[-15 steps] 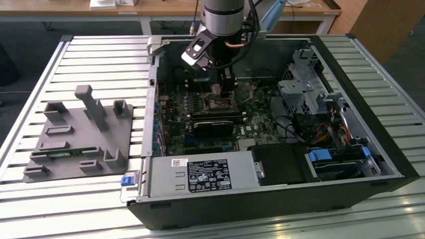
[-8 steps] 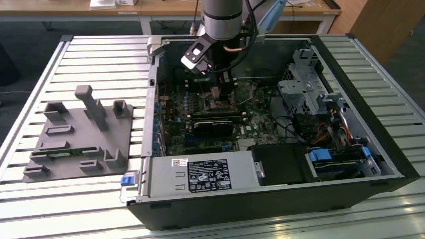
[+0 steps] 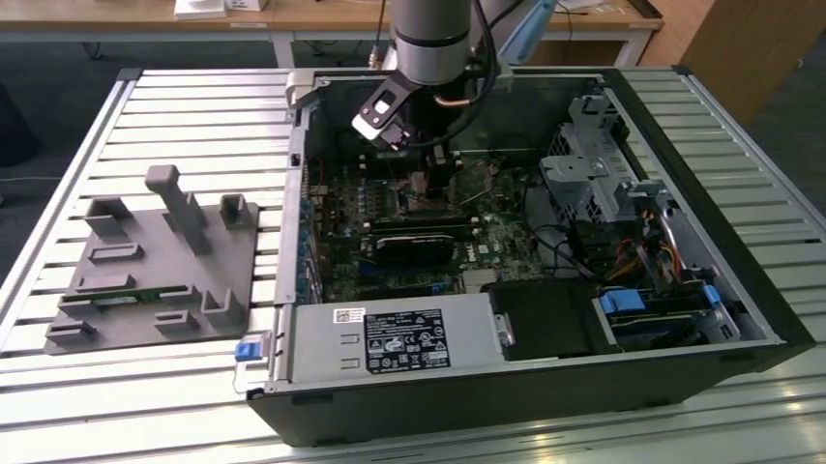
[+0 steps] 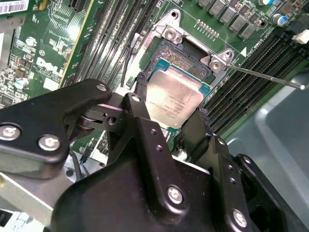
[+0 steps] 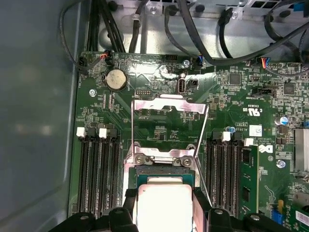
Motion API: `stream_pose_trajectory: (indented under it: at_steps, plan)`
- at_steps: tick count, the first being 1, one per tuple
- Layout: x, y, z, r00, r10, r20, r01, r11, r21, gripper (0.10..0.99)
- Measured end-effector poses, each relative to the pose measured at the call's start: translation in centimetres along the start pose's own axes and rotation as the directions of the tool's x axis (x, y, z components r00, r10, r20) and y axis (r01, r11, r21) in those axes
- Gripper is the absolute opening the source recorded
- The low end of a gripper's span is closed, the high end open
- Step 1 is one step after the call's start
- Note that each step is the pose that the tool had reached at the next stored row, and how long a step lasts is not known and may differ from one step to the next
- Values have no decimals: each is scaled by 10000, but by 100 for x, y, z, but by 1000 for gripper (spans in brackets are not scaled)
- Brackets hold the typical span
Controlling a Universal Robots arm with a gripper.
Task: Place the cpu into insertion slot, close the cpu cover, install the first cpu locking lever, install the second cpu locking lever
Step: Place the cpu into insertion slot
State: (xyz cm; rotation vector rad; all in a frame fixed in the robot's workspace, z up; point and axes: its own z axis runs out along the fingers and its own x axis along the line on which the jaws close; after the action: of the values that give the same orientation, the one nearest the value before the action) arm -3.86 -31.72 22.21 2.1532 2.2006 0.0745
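Black fingers (image 4: 197, 126) tight on the faintly printed cpu (image 4: 175, 96) at the insertion slot (image 4: 186, 57).

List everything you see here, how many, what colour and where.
computer case: one, black, open, on the table
table: one, silver slats, under the case
fixture plate: one, grey, on the table, exterior view's left of the case
circuit board: one, green, inside the case
socket: one, black, silver-rimmed, on the board
cover: one, silver frame, flipped open beside the socket
levers: two, thin silver rods, swung out by the socket
memory slots: several, black, flanking the socket
cables: several, black, past the board's edge
cpu: one, silver top, held over the socket
arm: one, grey, reaching into the case
tool: one, black, shut on the cpu
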Motion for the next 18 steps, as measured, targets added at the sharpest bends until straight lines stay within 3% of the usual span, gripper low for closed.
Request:
stream_pose_trajectory:
  at_steps: [18]
  plan:
    - [5, -36, 148, 9999, 116, 8, -116, 9999, 1, 537]
